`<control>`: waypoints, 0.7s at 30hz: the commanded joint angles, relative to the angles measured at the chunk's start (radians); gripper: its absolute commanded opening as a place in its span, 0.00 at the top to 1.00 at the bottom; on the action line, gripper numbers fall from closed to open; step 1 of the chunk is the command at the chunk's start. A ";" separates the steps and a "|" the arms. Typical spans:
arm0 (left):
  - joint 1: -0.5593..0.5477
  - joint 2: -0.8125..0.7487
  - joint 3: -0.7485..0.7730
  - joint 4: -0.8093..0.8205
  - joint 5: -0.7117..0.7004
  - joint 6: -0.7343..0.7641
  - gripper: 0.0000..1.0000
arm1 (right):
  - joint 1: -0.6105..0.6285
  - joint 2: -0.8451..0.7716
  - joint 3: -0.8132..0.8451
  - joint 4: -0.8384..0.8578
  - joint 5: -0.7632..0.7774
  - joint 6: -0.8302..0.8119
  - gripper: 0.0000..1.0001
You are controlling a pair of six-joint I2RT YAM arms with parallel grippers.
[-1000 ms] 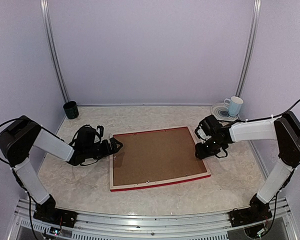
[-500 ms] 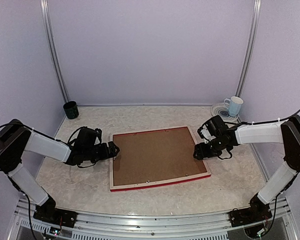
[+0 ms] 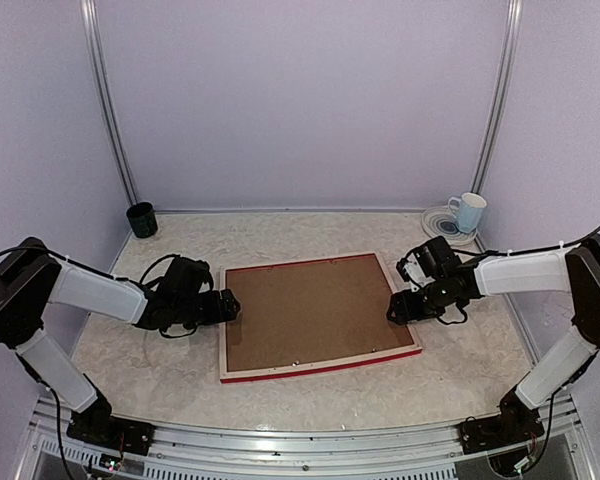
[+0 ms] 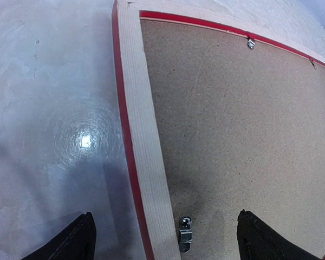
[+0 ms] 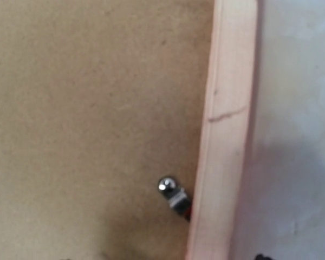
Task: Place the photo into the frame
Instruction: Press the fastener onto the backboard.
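Top external view: the frame (image 3: 223, 345) lies face down in the middle of the marbled worktop (image 3: 170, 375), a broad rectangle with a pale wood rim and a thin red edge. Its speckled brown backing board (image 3: 310, 310) is held by small metal clips (image 4: 185, 234). The left arm reaches in low, its pincer (image 3: 230, 303) released, with the dark fingertips (image 4: 70, 241) spread either side of the left rim. The right arm stretches across, its pincer (image 3: 395, 308) released too, low over the right rim and grasping nothing.

Red edges and a pale wood rim on the frame (image 3: 320, 367), speckled brown board (image 3: 315, 310) inside. The counter (image 3: 170, 360), marbled off-white. Dark green cup (image 3: 141, 219) at ten o'clock; pale blue mug (image 3: 468, 212), blue-ringed plate (image 3: 437, 222) at two.
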 commanded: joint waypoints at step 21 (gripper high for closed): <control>-0.008 0.029 0.033 -0.142 -0.044 0.063 0.32 | -0.011 -0.040 -0.067 0.052 -0.028 0.007 0.28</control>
